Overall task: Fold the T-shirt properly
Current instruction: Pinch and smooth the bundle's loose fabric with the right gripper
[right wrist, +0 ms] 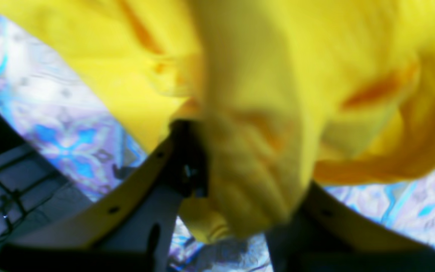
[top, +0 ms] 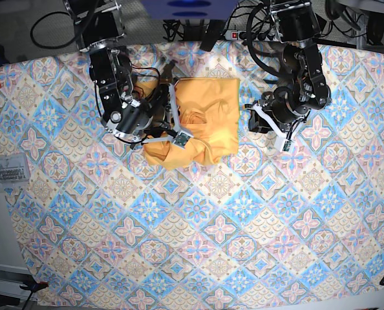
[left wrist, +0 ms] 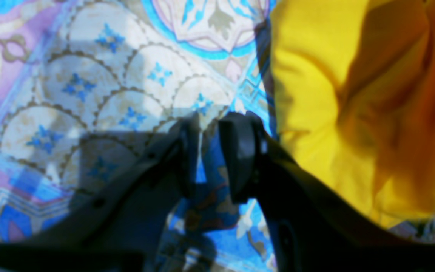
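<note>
The yellow-orange T-shirt (top: 202, 113) lies crumpled on the patterned tablecloth at the back centre of the base view. My right gripper (top: 178, 132) reaches over the shirt's left part. In the right wrist view this gripper (right wrist: 240, 170) is shut on a bunched fold of the T-shirt (right wrist: 255, 94), and the cloth hides one finger. My left gripper (top: 251, 121) hovers just off the shirt's right edge. In the left wrist view the gripper (left wrist: 210, 151) has a narrow gap with only tablecloth showing through it, and the T-shirt (left wrist: 315, 94) lies beside one finger.
The blue-pink tablecloth (top: 211, 226) covers the whole table. Cables and a power strip (top: 231, 31) run along the back edge between the two arm bases. A clear box (top: 4, 171) sits off the left edge.
</note>
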